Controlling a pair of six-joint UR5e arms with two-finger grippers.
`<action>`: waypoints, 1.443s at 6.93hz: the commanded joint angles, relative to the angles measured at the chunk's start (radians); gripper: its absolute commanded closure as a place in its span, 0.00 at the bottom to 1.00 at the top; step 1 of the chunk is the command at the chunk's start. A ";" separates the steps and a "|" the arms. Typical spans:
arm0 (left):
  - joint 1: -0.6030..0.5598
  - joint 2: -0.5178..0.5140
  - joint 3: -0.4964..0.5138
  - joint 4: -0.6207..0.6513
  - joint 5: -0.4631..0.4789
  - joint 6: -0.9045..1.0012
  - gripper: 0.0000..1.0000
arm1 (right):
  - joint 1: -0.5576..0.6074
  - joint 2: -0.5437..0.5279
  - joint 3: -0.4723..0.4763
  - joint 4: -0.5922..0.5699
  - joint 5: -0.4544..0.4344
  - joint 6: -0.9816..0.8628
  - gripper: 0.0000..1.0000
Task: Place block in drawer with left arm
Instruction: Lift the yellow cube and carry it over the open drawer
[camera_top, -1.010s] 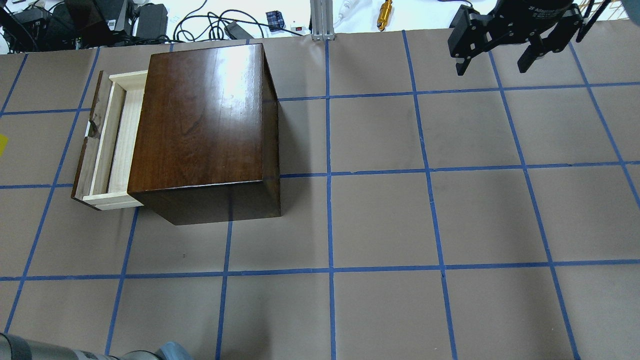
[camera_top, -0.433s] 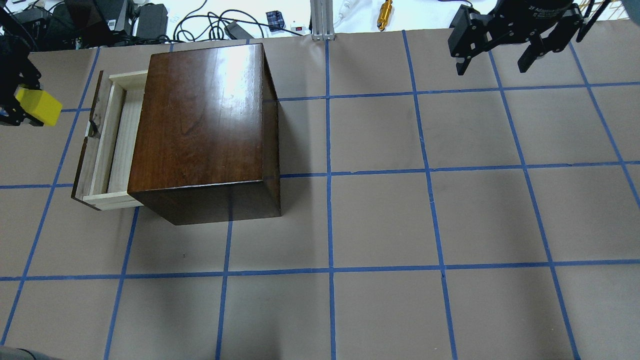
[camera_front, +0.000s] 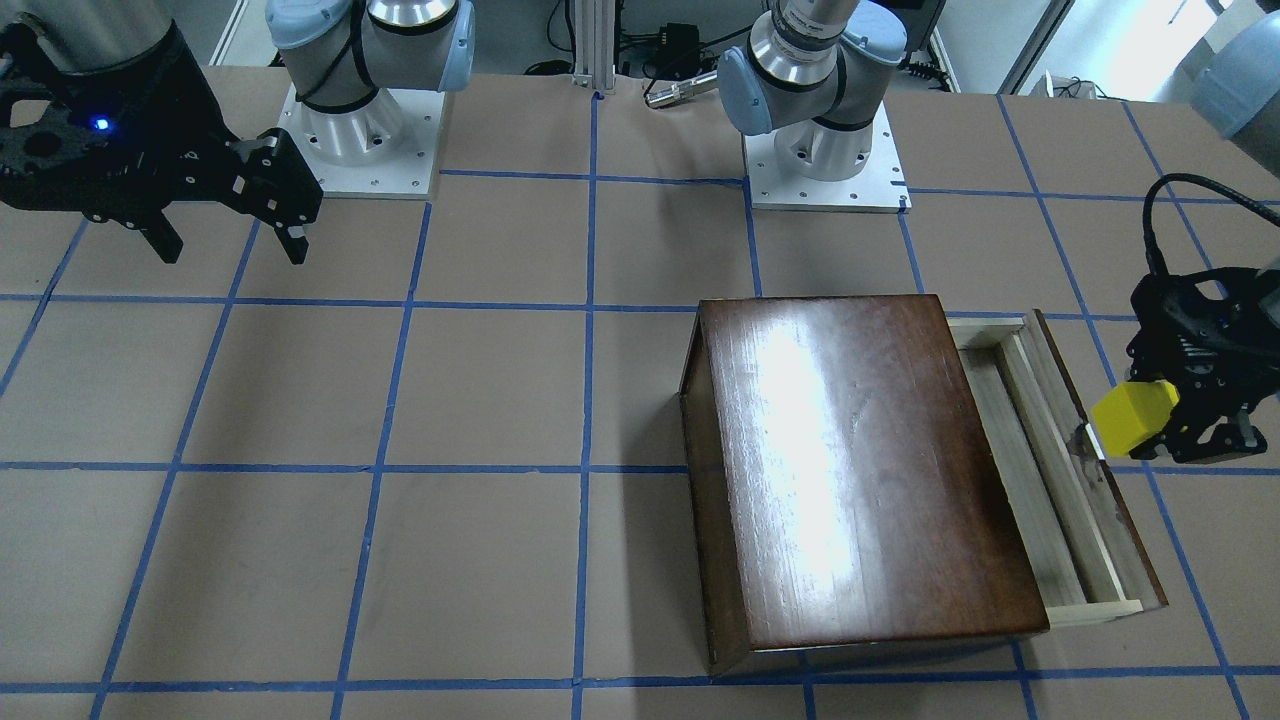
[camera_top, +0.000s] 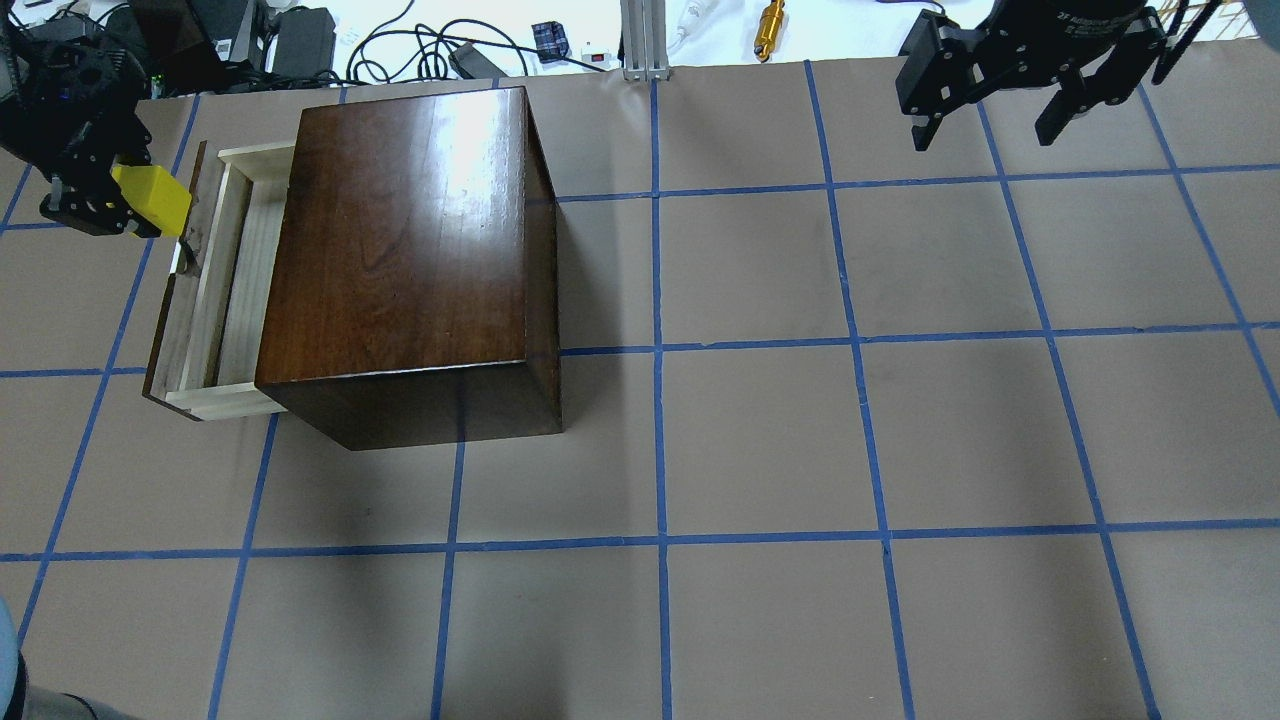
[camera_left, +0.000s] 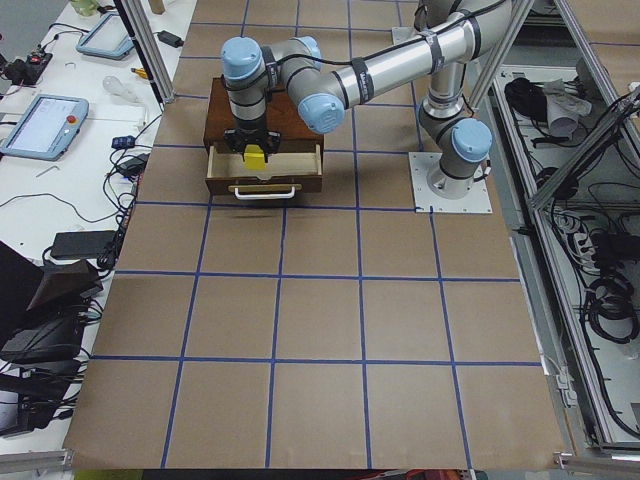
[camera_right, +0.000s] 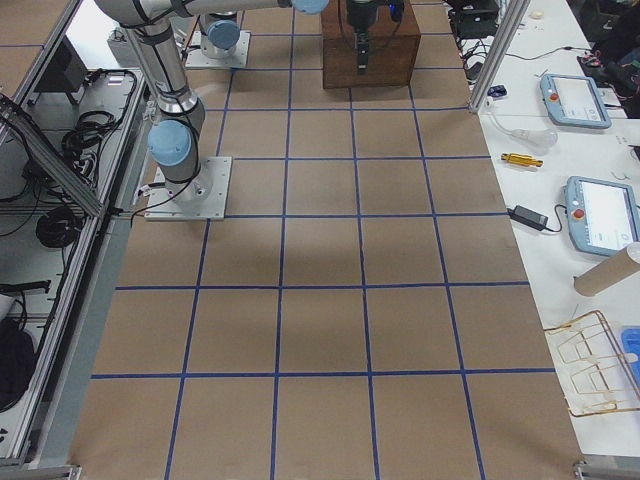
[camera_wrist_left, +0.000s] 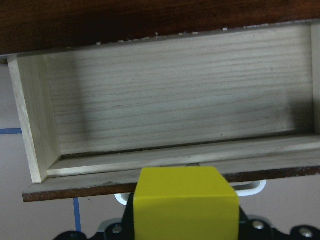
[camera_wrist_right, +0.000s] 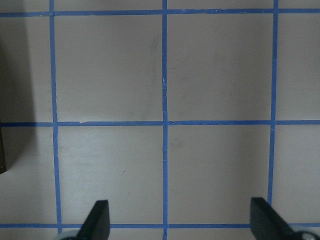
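Observation:
My left gripper (camera_top: 125, 205) is shut on the yellow block (camera_top: 152, 199) and holds it in the air just outside the dark front panel of the open drawer (camera_top: 232, 290). The block also shows in the front-facing view (camera_front: 1135, 416), in the exterior left view (camera_left: 256, 156) and large in the left wrist view (camera_wrist_left: 187, 207). The left wrist view shows the pale-wood drawer floor (camera_wrist_left: 175, 95) bare, beyond the block. The drawer sticks out of the glossy dark brown box (camera_top: 415, 240). My right gripper (camera_top: 990, 125) is open and empty, high over the far right of the table; the right wrist view shows its fingertips (camera_wrist_right: 100, 220) wide apart.
The drawer has a white handle (camera_wrist_left: 250, 189) on its front panel. Brown paper with blue tape lines (camera_top: 760, 450) covers the table. Cables and small devices (camera_top: 420, 45) lie beyond the far edge. The two arm bases (camera_front: 825, 150) stand on the robot's side.
My left gripper has come in from the left edge with the yellow block and moved right toward the drawer's front panel. The right gripper and the drawer have not moved.

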 joint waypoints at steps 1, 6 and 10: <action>-0.010 -0.029 0.007 0.000 -0.015 -0.047 1.00 | 0.000 0.001 0.000 0.000 0.000 0.000 0.00; -0.050 -0.076 -0.022 0.023 -0.047 -0.111 1.00 | -0.001 0.000 0.000 0.000 0.000 0.000 0.00; -0.071 -0.062 -0.093 0.088 -0.040 -0.108 0.92 | 0.000 0.000 0.000 0.000 -0.002 0.000 0.00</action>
